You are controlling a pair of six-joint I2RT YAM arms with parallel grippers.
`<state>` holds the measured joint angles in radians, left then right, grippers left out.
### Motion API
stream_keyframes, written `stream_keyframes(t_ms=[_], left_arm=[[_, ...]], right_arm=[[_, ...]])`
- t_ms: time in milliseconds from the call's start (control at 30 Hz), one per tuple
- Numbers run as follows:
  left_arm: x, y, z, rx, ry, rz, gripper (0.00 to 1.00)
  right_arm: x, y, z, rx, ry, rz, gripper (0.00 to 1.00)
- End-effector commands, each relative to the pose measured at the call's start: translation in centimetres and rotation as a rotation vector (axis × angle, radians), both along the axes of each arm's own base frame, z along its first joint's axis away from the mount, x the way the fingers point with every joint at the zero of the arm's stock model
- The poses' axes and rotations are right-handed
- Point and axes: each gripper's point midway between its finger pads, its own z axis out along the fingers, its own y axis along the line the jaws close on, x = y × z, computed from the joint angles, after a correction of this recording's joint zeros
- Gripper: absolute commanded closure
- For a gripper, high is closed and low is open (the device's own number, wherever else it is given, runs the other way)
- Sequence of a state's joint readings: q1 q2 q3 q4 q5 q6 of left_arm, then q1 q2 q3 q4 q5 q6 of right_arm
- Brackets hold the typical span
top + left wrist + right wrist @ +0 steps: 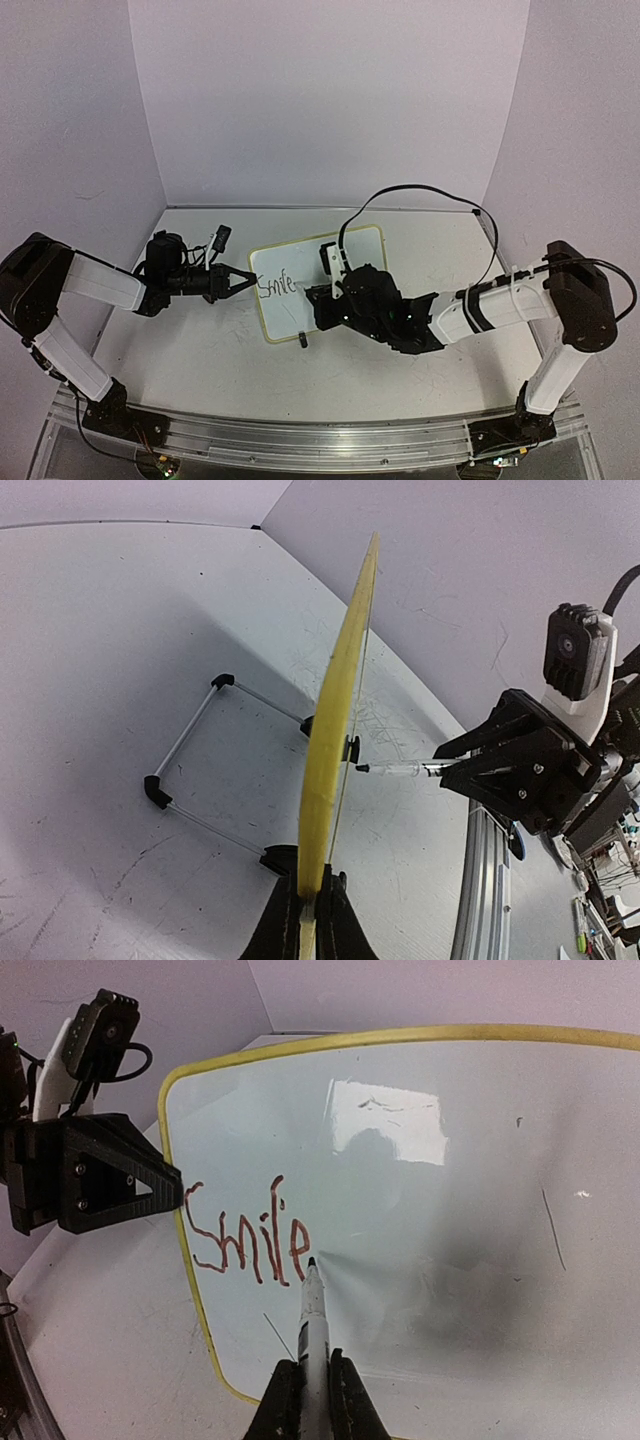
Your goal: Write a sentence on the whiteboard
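Observation:
The whiteboard (305, 258), white with a yellow-green rim, stands tilted at mid-table. My left gripper (248, 281) is shut on its left edge; in the left wrist view the board (340, 710) is edge-on between the jaws of that gripper (312, 888). The sentence reads only "Smile" (277, 286) at the board's left; it also shows in the right wrist view (245, 1240). My right gripper (313, 1368) is shut on a white marker (314, 1310) whose black tip is just short of the board (450, 1210), right of the "e". The marker also shows in the left wrist view (400, 769).
A thin wire stand with black corner pieces (190, 735) lies on the table behind the board. A black clip foot (303, 340) sits at the board's near edge. A black cable (420, 192) arcs over the right arm. An aluminium rail (300, 435) runs along the front.

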<state>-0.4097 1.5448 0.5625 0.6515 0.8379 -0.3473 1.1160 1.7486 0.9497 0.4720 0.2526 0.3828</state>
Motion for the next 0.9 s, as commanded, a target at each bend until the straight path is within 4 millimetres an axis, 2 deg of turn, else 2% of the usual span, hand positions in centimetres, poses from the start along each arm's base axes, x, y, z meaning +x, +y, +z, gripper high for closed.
stream_keyframes(t_ms=[0,300,700,867], left_arm=[[-0.8,-0.3,0.7,-0.007,0.010,-0.037,1.00],[-0.7,-0.3,0.6,-0.005,0.011,-0.036,1.00],[-0.7,-0.3,0.7,-0.007,0.012,-0.037,1.00],[-0.7,-0.4,0.7,-0.007,0.011,-0.039,1.00]], right_arm=[[0.9,0.3,1.1,0.009,-0.023,-0.032,1.00],[0.4,-0.4,0.2,-0.009,-0.001,-0.029,1.00],[1.5,-0.8,-1.3,-0.072,0.015,-0.100,1.00],[1.7,-1.2,-1.2,-0.077,0.016,-0.122,1.00]])
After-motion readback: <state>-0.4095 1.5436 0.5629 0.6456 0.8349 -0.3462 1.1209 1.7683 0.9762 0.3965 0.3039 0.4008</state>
